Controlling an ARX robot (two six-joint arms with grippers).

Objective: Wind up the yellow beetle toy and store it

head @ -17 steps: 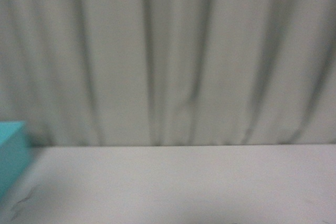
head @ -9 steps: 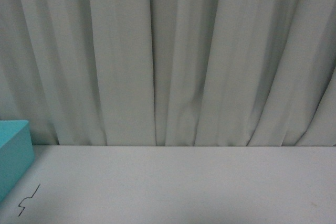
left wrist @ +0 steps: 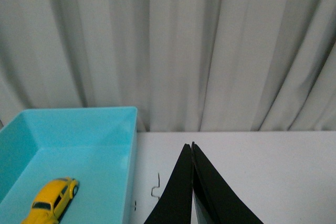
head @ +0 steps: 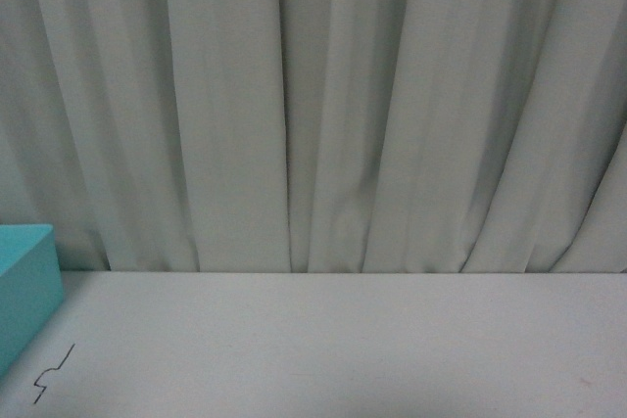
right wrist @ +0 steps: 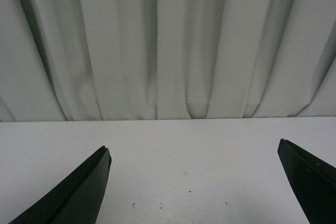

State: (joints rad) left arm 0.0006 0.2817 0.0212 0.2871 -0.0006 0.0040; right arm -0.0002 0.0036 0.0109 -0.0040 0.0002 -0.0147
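Note:
The yellow beetle toy (left wrist: 52,201) lies on the floor of a turquoise bin (left wrist: 132,145), seen only in the left wrist view. My left gripper (left wrist: 190,146) is shut with nothing between its black fingers, and it hovers over the white table beside the bin, apart from the toy. My right gripper (right wrist: 194,149) is open wide over bare tabletop, with nothing between its fingers (right wrist: 89,182). In the front view no gripper and no toy appear; only a corner of the turquoise bin (head: 24,276) shows at the left edge.
A white table (head: 343,340) runs back to a pale pleated curtain (head: 323,105). A small black squiggle mark (head: 54,371) sits on the table next to the bin. A few dark specks (right wrist: 185,172) dot the table under the right gripper.
The front view was blurred by motion one second ago and has been sharp and steady since half a second ago. Nothing in it has shifted since.

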